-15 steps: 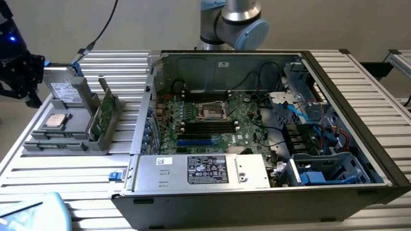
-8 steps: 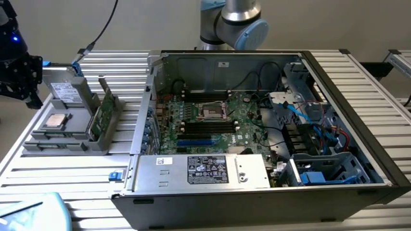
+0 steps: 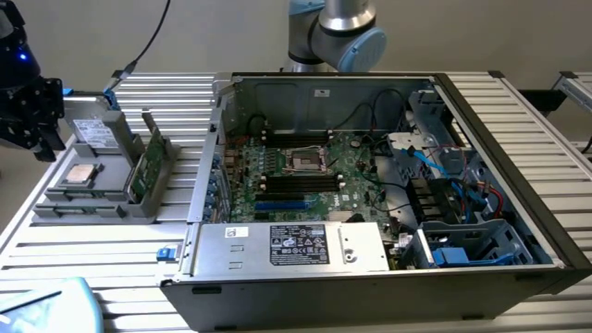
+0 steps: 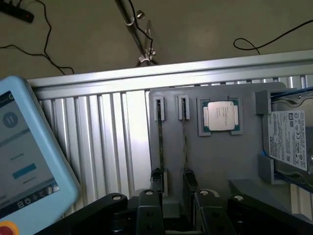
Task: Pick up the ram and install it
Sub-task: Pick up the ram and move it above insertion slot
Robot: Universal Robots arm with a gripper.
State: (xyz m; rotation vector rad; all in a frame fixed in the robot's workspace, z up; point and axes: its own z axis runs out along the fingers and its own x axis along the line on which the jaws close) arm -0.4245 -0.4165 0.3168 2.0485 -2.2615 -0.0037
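2 ram sticks [image 4: 184, 142] stand on edge in the gray tray [image 4: 239, 156], beside the processor chip [image 4: 221, 116]. Pincer [image 4: 172, 181] hovers just above their near ends, partly open, holding nothing. Each stick's long axis runs straight away from the pincer, crosswise to its closing line.

The touchscreen pendant [image 4: 24, 156] and hard drive [image 4: 292, 142] run off-frame — the tool [image 4: 172, 175] is cropped too.
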